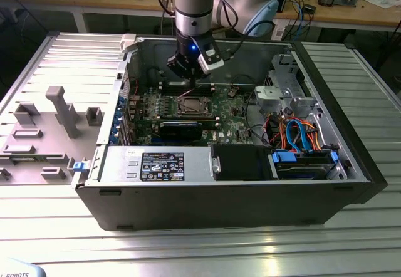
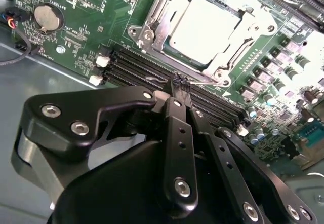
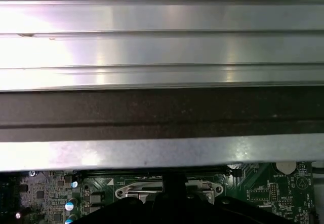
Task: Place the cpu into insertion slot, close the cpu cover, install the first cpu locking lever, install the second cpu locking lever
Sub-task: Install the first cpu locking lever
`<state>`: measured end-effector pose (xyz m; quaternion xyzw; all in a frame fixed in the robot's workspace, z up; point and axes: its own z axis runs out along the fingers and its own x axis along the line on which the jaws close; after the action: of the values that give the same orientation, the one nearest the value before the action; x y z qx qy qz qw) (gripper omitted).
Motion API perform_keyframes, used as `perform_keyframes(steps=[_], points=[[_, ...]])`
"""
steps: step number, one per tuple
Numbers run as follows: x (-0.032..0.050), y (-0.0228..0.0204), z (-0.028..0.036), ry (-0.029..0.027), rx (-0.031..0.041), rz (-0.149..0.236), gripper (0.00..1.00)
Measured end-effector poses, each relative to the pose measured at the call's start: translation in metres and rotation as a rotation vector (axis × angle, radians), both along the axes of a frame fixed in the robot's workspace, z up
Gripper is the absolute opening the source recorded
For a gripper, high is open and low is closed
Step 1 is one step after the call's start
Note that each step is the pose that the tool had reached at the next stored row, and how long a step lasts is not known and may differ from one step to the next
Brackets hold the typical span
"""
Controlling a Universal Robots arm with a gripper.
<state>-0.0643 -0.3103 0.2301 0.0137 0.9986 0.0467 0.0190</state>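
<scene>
The cpu lies flat in the insertion slot, its dull silver top bright under the light. The cpu cover rests down around it, and the chip shows through its window. My gripper is shut with nothing visible between its fingers. Its tip hovers over the memory slots just beside the socket's edge. In the exterior view the gripper hangs inside the open computer case, just behind the insertion slot. The first wrist view catches the socket's metal rim.
Long black memory slots run alongside the socket. A coin battery sits on the green board. The case holds a power supply and a drive cage with blue and orange cables. A grey fixture tray lies on the exterior view's left.
</scene>
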Motion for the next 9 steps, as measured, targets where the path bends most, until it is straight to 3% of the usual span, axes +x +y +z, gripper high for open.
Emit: perform_keyframes(steps=[9], points=[[0.0044,0.0024,-0.0008,-0.0001,-0.0001,0.000,0.11]])
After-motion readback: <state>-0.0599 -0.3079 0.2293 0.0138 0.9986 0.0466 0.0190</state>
